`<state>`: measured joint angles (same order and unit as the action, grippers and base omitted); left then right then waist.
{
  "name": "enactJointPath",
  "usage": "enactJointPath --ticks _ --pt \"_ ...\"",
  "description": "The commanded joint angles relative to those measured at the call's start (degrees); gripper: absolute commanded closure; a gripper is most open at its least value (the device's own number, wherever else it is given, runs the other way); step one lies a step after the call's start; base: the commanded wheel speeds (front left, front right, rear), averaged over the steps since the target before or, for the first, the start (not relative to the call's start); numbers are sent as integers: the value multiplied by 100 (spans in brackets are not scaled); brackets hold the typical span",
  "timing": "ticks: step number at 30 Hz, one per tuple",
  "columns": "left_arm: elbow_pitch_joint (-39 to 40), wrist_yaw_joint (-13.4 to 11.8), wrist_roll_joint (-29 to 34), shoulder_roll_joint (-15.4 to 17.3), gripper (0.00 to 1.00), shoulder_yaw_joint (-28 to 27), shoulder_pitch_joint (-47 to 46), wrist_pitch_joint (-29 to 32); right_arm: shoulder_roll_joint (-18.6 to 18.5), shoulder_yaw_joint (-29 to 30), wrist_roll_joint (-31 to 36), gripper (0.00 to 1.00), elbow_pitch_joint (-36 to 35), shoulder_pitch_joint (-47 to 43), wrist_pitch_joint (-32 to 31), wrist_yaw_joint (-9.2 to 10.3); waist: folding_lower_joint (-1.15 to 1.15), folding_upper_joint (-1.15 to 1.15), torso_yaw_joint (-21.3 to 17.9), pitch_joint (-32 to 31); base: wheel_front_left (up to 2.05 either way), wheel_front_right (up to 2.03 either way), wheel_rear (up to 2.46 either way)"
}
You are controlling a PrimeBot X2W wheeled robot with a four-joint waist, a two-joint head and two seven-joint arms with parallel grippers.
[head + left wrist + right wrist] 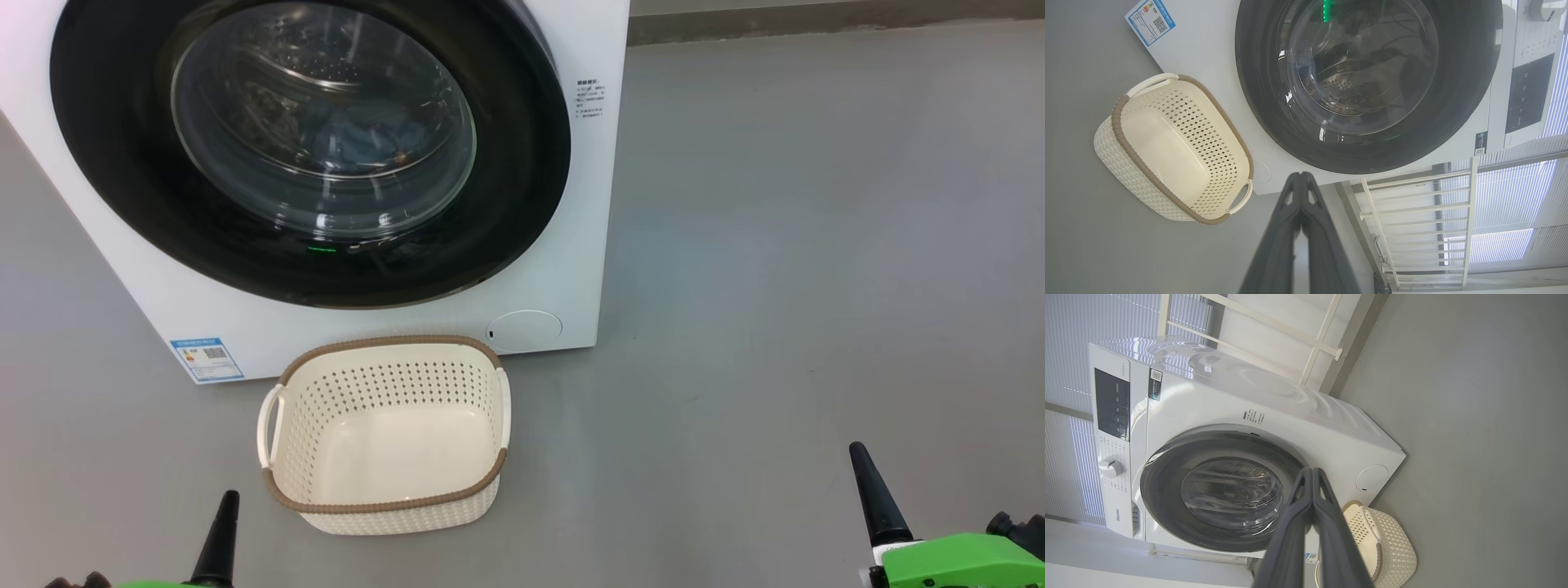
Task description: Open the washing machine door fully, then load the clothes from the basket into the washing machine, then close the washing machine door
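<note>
One basket [384, 341], ahead between left gripper [229, 505] and right gripper [860, 464], both closed

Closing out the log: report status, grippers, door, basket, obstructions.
Left gripper shut, empty; right gripper shut, empty. Washing machine door closed, blue clothes behind its glass. Basket empty, on the floor just below the door.

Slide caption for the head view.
Washing machine door shut, blue clothes behind its glass, empty basket in front, left gripper and right gripper shut.
</note>
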<state>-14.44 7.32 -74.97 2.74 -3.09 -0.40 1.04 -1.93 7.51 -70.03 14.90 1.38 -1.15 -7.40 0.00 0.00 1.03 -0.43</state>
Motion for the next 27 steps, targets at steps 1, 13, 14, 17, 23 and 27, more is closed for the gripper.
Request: enactJointPath --ticks 1,13,14,17,23,27 --pt "104 13 -162 65 100 -182 -286 42 -70 -105 -203 100 -129 277 -40 -8 0 0 -5 3 0 0 0" --pt "78 14 -803 48 100 -244 -406 245 -80 -102 -1026 100 -112 360 -242 -9 0 0 -45 27 0 0 0" --pt "76 14 -857 47 100 -249 -415 262 -81 -102 -1095 100 -111 367 -259 -9 0 0 -48 28 0 0 0" --pt "70 15 -1018 43 100 -265 -445 313 -84 -101 -1301 100 -107 388 -310 -9 0 0 -59 34 0 0 0" --pt "57 16 -1339 34 100 -296 -505 415 -89 -100 -1714 100 -98 430 -412 -9 0 0 -79 46 0 0 0" --pt "48 16 -1553 29 100 -317 -545 482 -92 -99 -1989 100 -93 458 -480 -9 0 0 -92 54 0 0 0"
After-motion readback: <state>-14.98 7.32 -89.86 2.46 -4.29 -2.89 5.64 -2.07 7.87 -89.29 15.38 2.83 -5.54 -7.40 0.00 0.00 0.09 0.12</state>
